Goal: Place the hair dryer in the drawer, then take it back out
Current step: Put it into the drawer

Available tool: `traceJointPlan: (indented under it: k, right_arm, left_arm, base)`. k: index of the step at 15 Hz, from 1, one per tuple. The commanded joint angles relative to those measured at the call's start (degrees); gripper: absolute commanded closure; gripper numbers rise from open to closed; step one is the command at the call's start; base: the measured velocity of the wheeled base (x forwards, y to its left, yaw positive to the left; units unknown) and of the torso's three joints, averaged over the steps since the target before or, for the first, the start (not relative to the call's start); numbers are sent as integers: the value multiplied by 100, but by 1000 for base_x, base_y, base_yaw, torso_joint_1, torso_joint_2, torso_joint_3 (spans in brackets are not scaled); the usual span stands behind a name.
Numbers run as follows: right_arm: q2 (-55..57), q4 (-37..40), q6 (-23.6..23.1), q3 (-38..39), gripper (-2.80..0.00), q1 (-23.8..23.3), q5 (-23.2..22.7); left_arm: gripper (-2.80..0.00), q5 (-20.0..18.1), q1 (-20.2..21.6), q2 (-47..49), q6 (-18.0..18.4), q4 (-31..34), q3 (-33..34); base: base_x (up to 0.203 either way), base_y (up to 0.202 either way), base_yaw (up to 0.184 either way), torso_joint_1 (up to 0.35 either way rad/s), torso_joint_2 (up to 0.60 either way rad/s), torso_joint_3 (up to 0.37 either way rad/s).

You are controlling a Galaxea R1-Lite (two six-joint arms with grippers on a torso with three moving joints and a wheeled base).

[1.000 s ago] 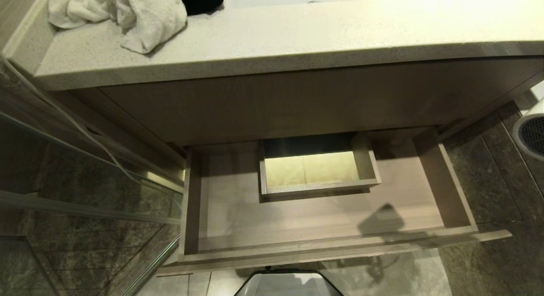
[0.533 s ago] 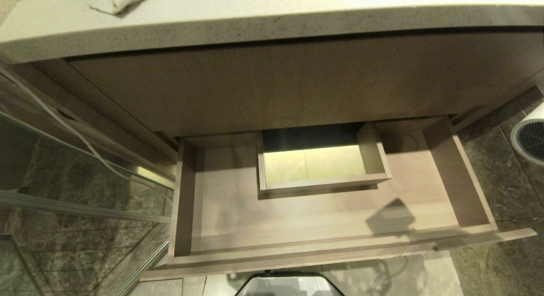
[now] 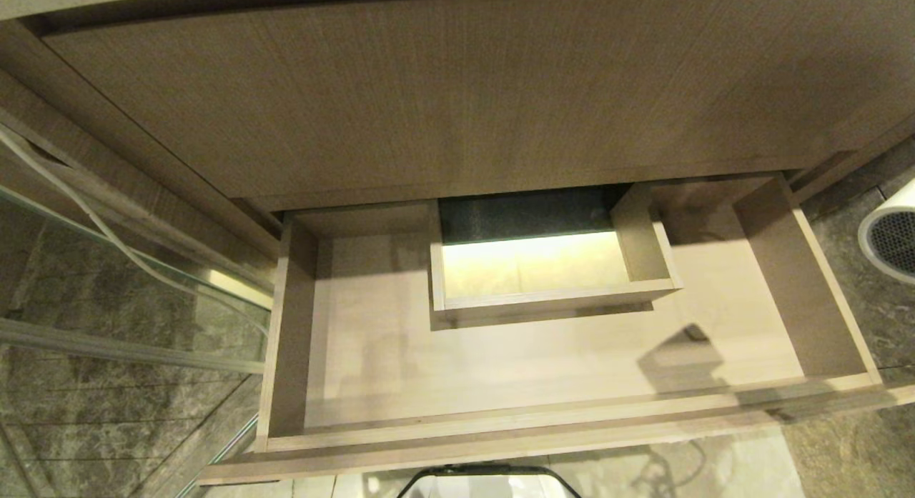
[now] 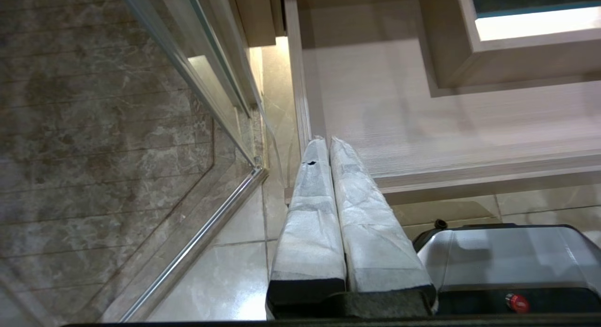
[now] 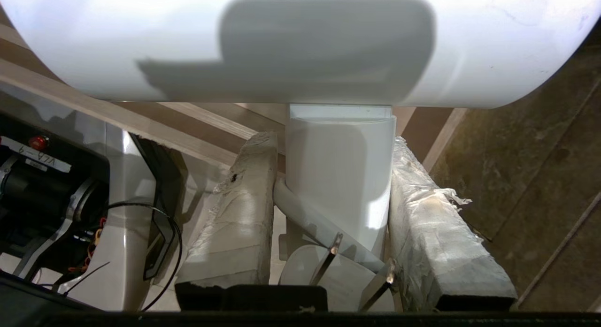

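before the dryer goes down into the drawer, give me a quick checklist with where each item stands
1. Hair dryer handle clamped by right end effector: ok.
2. Drawer pulled open: ok.
3. Drawer floor free of objects: ok.
4. Dryer above the drawer: not ok, its grille sits beyond the drawer's right wall, over the floor tiles.
5. Left end effector shut, near the drawer's front left corner: ok.
6. Cord clear of the drawer edge: cannot tell.

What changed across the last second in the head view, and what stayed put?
The camera dropped toward the open drawer: countertop and towel left the view, and the drawer looms larger. That is the view shifting, not the furniture. The hair dryer stays at the right edge, outside the drawer, gripped in the right claw. The left claw is shut and empty.
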State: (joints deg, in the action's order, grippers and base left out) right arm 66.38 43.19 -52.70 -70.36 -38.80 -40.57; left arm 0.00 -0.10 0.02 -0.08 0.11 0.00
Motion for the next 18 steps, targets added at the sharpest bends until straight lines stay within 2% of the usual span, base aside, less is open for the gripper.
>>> traceJointPlan:
  k: [1,5,7,9,10,12,18]
  right_arm:
    - [193,23,-30,-74,0,-17,-20]
    - [575,41,-17,-229,0,-17,-2]
    - [908,49,32,-428,0,-26,147]
    - [1301,184,192,-792,0,-58,509]
    - [1518,240,480,-921,0,-63,681]
    - [1683,384,673,-1103,0,-22,1192]
    - [1614,576,665,-1092,0,16,1238]
  left_arm:
    - [0,0,1,-2,-1,-2,0]
    - [0,0,1,-2,-1,-2,0]
    - [0,0,1,-2,-1,-2,6]
    - [0,0,1,-2,-1,-2,6]
    - [0,0,1,-2,-1,-2,0]
    - [0,0,1,-2,-1,-2,6]
    - [0,0,1,-2,-1,-2,9]
  base:
    - [0,0,0,-246,486,217]
    - [0,0,0,-244,459,211]
    - [-1,-7,110,-95,180,67]
    - [3,-8,144,-32,50,36]
    - [-6,-7,100,-12,35,27]
    - [0,0,0,0,0,0]
    - [0,0,0,0,0,0]
